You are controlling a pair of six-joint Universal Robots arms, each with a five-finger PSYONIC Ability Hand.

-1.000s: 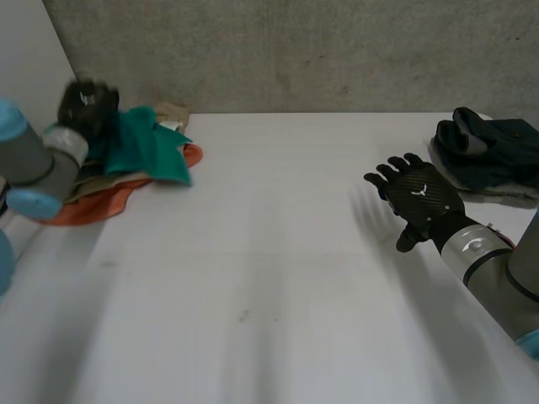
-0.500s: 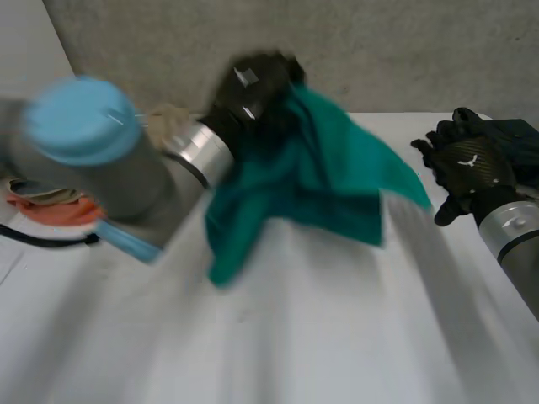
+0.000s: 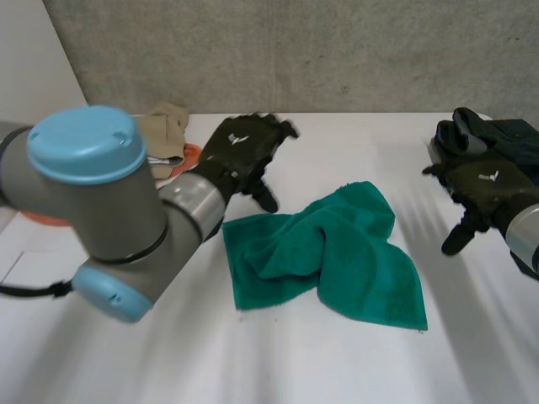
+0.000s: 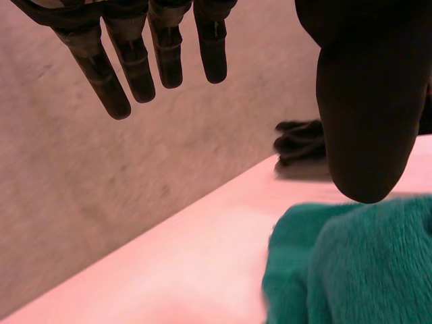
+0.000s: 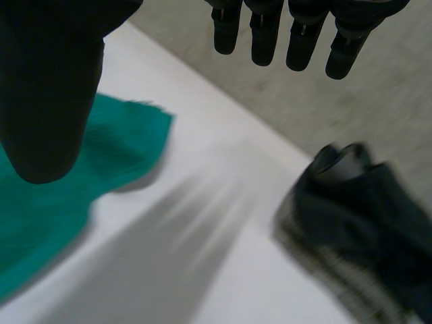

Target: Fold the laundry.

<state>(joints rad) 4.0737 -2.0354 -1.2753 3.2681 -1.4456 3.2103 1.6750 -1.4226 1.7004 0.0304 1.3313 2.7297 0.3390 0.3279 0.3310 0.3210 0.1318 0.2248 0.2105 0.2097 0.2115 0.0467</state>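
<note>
With left hand [image 3: 240, 151] and right hand [image 3: 484, 189] both wide and empty, the crumpled green towel [image 3: 337, 252] on the worktop [image 3: 253, 353] seemingly wanted spreading flat by its corners first.

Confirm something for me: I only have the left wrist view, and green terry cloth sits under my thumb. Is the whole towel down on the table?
Observer: Yes. The green towel lies rumpled in the middle of the white table, with one part folded over itself rather than flat.
Operator: Where is the right robot hand?
Observer: The right robot hand hangs open to the right of the towel, clear of it, next to the dark clothes pile.
Operator: Any other laundry near my arm?
Observer: A tan cloth and an orange cloth are heaped at the table's far left, just left of the left robot hand.
</note>
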